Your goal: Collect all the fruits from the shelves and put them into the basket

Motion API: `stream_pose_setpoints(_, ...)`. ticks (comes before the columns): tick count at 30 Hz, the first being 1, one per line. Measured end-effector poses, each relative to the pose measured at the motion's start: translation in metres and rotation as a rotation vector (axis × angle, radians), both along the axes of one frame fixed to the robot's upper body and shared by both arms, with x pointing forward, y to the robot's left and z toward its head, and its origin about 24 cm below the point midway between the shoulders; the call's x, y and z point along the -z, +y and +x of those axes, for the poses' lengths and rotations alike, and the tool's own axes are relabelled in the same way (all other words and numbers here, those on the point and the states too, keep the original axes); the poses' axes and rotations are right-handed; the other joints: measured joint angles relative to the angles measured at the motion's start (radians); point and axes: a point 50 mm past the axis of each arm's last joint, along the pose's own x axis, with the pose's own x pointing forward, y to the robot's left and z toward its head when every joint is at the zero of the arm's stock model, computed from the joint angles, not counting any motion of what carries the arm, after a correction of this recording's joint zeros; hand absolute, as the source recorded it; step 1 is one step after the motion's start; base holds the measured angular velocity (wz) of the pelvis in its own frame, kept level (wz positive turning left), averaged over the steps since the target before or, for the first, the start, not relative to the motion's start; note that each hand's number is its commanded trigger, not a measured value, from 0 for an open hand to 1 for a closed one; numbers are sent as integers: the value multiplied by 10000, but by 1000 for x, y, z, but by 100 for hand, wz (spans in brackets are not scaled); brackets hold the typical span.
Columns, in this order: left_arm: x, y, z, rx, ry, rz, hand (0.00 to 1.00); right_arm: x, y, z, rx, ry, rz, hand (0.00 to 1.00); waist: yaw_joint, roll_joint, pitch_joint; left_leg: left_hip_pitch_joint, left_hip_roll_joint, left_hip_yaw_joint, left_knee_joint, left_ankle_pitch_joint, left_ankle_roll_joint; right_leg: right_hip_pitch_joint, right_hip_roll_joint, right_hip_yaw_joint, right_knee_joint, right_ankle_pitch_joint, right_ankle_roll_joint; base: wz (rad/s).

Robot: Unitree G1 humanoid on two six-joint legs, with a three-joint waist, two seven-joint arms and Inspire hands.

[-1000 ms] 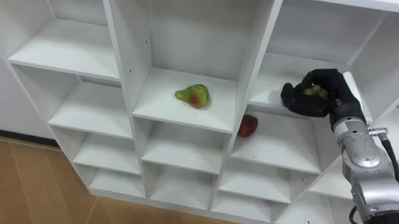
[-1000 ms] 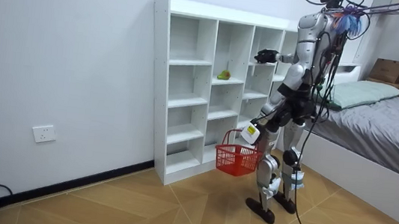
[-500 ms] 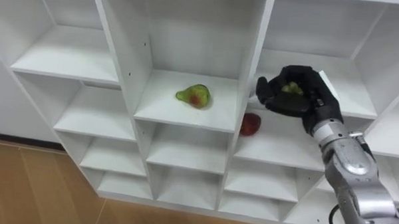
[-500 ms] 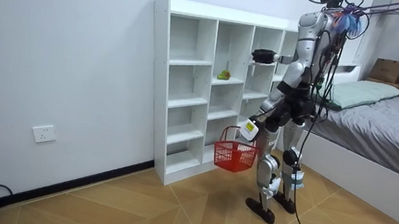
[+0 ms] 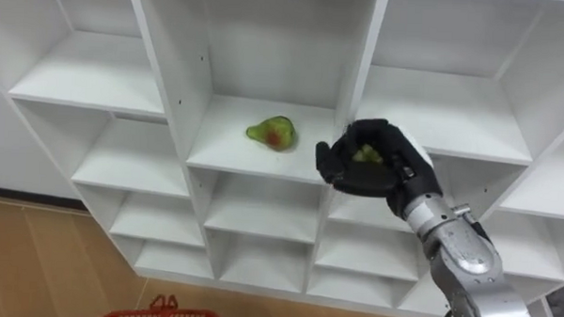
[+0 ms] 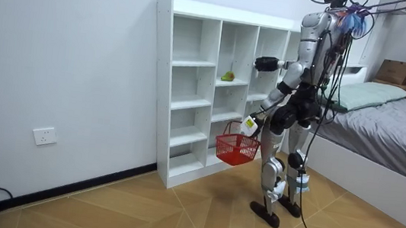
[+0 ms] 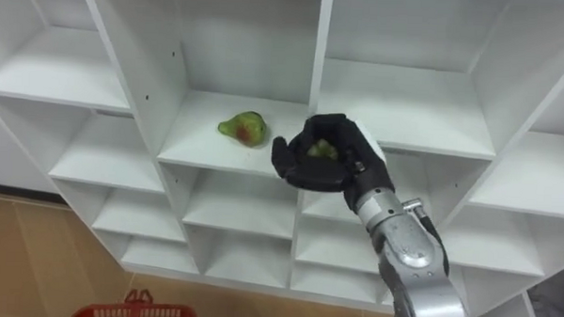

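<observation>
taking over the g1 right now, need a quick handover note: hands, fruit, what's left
Hands: right hand is shut on a small green fruit, held in front of the closet. The left hand is shut on the handle of the red basket, which hangs low before the closet.
Fruit: a pear lies in a top compartment, untouched.
Done: one fruit in hand, out of the closet.
Left: put it in the basket, then fetch the pear. The basket's contents cannot be seen.

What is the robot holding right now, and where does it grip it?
Right hand wraps a small green fruit whole; left hand carries the red basket by its handle.
</observation>
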Motion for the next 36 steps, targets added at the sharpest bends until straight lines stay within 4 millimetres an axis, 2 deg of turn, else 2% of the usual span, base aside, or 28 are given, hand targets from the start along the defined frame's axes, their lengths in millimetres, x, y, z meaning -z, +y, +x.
stream_pose_setpoints(2, -4, -4, 11, 334, -399, -34, 100, 4, 10, -3, -531, 117, -230, 100, -5, -14, 36, -102, 14, 22, -3, 3, 1, -116, -3, -17, 24, 6, -10, 0)
stream_pose_setpoints(8, -10, -14, 35, 973, -1177, -159, 100, 15, 21, -8, -1034, 439, -736, 100, 42, -47, 56, -404, 37, 34, 65, 11, 6, -491, -7, -29, 123, 9, -12, -2)
stream_pose_setpoints(9, -11, -14, 37, 1016, -1222, -164, 100, 17, 21, -8, -1018, 525, -754, 100, 48, -43, 63, -434, 37, 33, 68, 11, 6, -519, -7, -35, 122, 9, -12, 0)
stream_pose_setpoints(10, -11, -16, 40, 1157, -1284, -186, 100, 20, 21, -9, -1016, 666, -780, 100, 57, -17, 104, -498, 35, 36, 67, 12, 7, -568, -11, -38, 123, 9, -12, 0)
stream_pose_setpoints(16, -12, -24, 51, 1793, -1326, -454, 100, 38, 21, -13, -959, 1395, -932, 100, 9, -14, 170, -1004, 31, 16, 141, 52, 20, -1070, -95, -83, 158, 9, -13, 2)
stream_pose_setpoints(20, -17, -32, 66, 2076, -1724, -767, 100, 56, 16, -18, -657, 2094, -1312, 100, -90, -1, 194, -1418, -8, -89, 267, 52, 22, -1368, -98, -163, 136, 10, -12, 9)
stream_pose_setpoints(23, -22, -35, 74, 2201, -2092, -829, 100, 57, 16, -19, -564, 2085, -1408, 100, -215, 7, 200, -1639, -18, -120, 315, 62, 38, -1576, -85, -231, 189, 11, -13, 4)
stream_pose_setpoints(28, -28, -41, 88, 2263, -2636, -1089, 100, 59, 15, -19, -435, 2113, -1456, 100, -228, 40, 221, -1808, -20, -170, 367, 67, 46, -1727, -93, -315, 275, 10, -13, 4)
stream_pose_setpoints(33, -31, -46, 92, 2307, -2881, -1534, 100, 78, 15, -28, -608, 2869, -1685, 100, -268, 59, 230, -1933, -28, -270, 426, 67, 47, -1774, -96, -403, 276, 10, -13, 6)
stream_pose_setpoints(36, -36, -56, 97, 2709, -3192, -1817, 100, 91, 10, -33, -552, 3473, -1907, 100, -245, 84, 237, -2191, -34, -302, 557, 80, 59, -1967, -137, -414, 304, 11, -14, 6)
